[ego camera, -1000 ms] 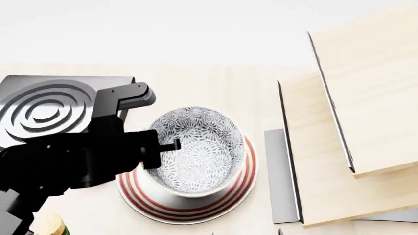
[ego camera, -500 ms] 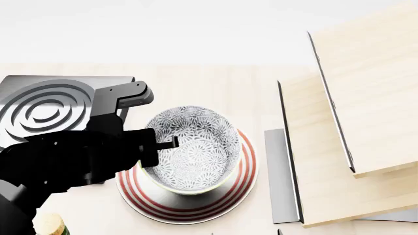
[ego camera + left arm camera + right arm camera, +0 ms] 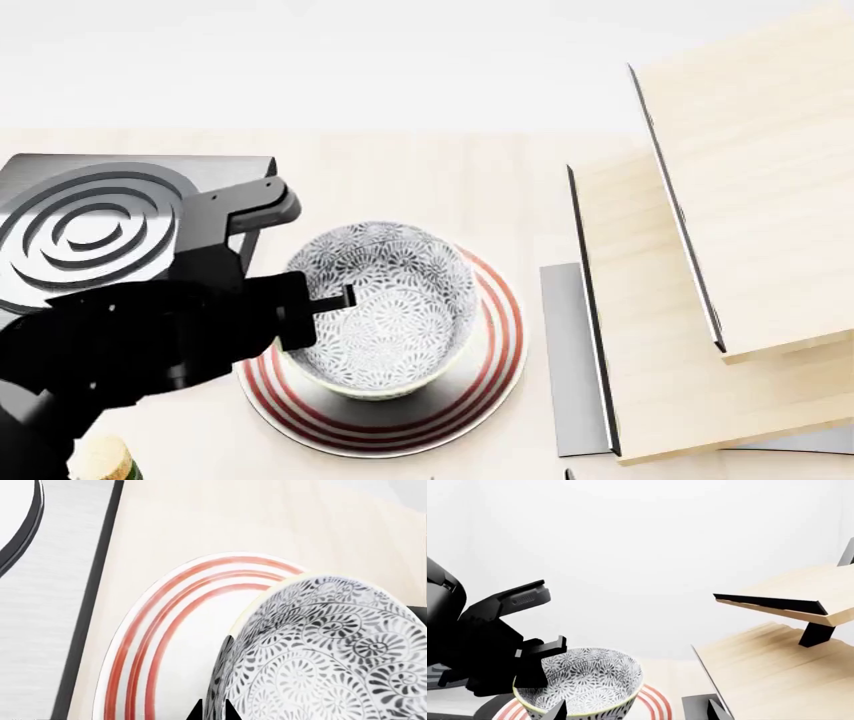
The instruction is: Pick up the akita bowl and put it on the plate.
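- left gripper (image 3: 327, 300), lower left of the head view, is clamped on the near-left rim of the akita bowl (image 3: 380, 308), one finger inside it.
- akita bowl sits over the middle of the plate (image 3: 497, 345), red rings showing on the right and lower side.
- whether the bowl's base rests on the plate, i cannot tell.
- left to do, by my judgement: let go and lift clear.
- right gripper (image 3: 634, 711) shows only dark fingertips, spread apart, holding nothing.
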You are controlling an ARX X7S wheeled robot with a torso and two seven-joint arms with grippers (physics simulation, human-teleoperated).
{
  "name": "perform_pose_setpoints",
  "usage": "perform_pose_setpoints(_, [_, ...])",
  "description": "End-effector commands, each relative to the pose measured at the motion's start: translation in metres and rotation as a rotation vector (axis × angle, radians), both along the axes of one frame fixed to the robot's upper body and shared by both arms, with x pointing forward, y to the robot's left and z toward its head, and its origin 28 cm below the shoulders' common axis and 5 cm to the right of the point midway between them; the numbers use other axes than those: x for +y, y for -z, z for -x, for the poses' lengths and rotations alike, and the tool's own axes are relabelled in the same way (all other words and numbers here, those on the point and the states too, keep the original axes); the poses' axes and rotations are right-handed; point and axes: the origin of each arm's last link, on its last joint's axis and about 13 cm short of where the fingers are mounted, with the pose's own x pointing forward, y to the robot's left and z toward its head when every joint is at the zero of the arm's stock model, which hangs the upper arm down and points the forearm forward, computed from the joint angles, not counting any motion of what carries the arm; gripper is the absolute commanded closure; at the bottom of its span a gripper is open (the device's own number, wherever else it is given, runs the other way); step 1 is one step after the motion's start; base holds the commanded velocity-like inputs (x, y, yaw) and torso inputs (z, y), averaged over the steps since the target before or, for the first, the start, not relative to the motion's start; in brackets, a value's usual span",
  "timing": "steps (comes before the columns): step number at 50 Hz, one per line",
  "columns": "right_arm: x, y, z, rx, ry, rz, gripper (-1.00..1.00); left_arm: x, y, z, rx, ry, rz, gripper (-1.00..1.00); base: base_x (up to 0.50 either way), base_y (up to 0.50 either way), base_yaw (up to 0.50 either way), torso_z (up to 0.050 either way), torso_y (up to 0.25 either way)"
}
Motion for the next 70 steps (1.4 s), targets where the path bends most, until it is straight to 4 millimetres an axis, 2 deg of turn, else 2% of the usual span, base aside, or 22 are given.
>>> perform_pose_setpoints(1, [0.000, 0.001, 0.000, 0.002, -0.002, 0.002, -1.00, 0.000, 0.004, 0.000, -0.010, -0.019, 0.027, 1.00, 0.00, 0.00, 0.00, 0.000, 0.000])
perform_pose_setpoints(42, [0.002, 0.003, -0.001, 0.009, -0.008, 0.004, -1.00, -0.004, 0.007, 0.000, -0.041, -0.011, 0.026, 1.00, 0.00, 0.00, 0.00, 0.000, 0.000])
perform_pose_setpoints(43, [0.002, 0.004, -0.001, 0.011, -0.009, 0.005, -1.00, -0.004, 0.007, 0.000, -0.038, -0.009, 0.025, -1.00, 0.00, 0.00, 0.00, 0.000, 0.000])
perform_pose_setpoints(62, [0.002, 0.005, -0.001, 0.013, -0.008, 0.009, -1.00, -0.001, 0.010, 0.001, -0.032, -0.014, 0.017, -1.00, 0.00, 0.00, 0.00, 0.000, 0.000])
perform_pose_setpoints(70, [0.002, 0.005, -0.002, 0.016, -0.007, 0.009, -1.00, 0.006, 0.001, -0.002, -0.039, 0.015, -0.032, -1.00, 0.00, 0.00, 0.00, 0.000, 0.000])
